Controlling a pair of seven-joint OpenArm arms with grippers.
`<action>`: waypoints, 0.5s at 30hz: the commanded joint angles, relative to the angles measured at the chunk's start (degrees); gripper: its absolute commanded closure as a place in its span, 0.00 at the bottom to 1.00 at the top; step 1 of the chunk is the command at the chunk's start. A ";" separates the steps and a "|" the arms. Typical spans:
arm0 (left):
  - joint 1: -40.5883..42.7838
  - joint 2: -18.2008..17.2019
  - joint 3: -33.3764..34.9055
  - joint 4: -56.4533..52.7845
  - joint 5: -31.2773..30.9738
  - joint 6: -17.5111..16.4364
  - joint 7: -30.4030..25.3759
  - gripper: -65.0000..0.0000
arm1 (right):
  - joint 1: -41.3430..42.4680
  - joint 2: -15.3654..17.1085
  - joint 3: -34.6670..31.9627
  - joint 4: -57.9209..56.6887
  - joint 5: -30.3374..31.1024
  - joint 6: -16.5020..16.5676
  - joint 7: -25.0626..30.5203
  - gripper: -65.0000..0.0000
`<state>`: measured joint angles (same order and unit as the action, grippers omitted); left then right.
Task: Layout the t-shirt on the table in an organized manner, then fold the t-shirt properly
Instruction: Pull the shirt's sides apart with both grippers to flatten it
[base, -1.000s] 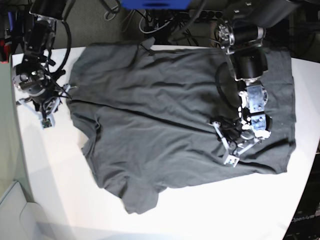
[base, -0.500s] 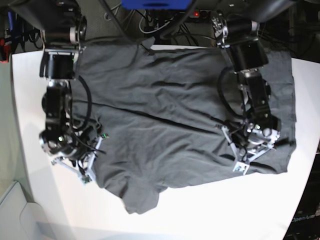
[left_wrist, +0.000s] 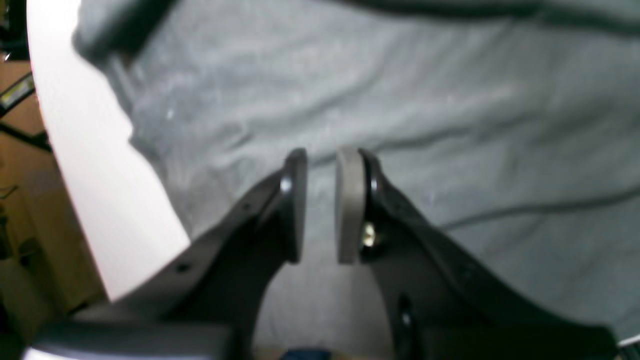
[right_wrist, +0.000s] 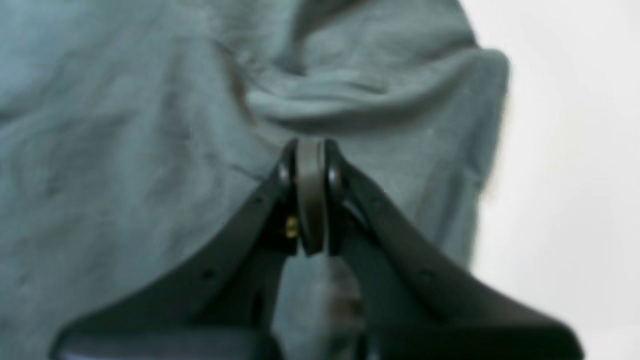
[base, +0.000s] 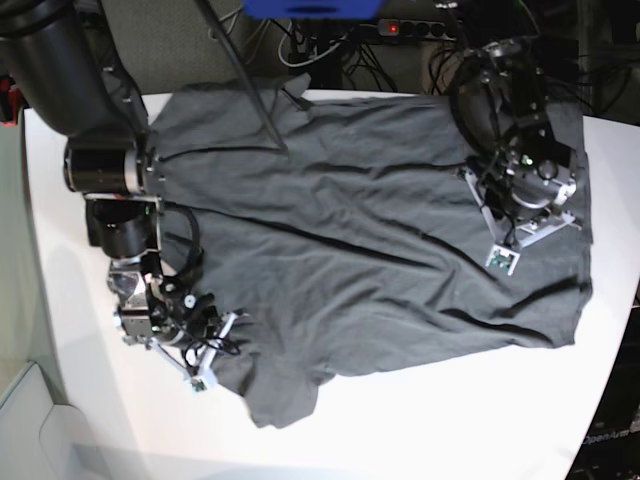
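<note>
The dark grey t-shirt (base: 340, 230) lies spread and wrinkled across the white table (base: 420, 430). In the base view my left gripper (base: 525, 210) hangs over the shirt's right part. Its wrist view shows the left gripper (left_wrist: 321, 155) narrowly open, with nothing between its pads, well above the cloth (left_wrist: 450, 125) near the table edge (left_wrist: 85, 175). My right gripper (base: 192, 348) is at the shirt's lower-left sleeve. In the right wrist view the right gripper (right_wrist: 311, 145) is shut, pads together, over bunched folds of the shirt (right_wrist: 125, 125) beside bare table (right_wrist: 575, 150).
Cables and a power strip (base: 410, 28) run behind the table's far edge, beside a blue object (base: 310, 8). The table's curved edge (base: 610, 330) runs close to the shirt's right hem. Bare white tabletop shows along the front and left.
The right arm swept from the table's far-left corner down to the shirt's lower-left sleeve. The left arm drew back from the shirt's lower right toward the far right. The shirt barely shifted.
</note>
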<state>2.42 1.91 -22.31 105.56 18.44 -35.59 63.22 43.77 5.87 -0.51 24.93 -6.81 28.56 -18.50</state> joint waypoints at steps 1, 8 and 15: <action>-0.09 -0.29 0.02 1.04 0.24 0.30 -0.41 0.83 | 2.17 0.77 0.12 0.79 0.79 -1.00 2.11 1.00; 5.89 -1.78 -0.16 1.30 -0.11 0.30 -0.85 0.84 | -1.70 1.03 0.12 0.79 0.70 -2.31 5.01 1.00; 8.09 -3.01 -3.50 1.39 -0.19 0.21 -1.02 0.84 | -5.22 3.05 0.03 0.79 0.70 -17.17 10.02 1.00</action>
<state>10.92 -0.69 -25.89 105.82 18.57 -35.68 63.05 37.26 7.68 -0.62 25.23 -5.56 12.84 -6.79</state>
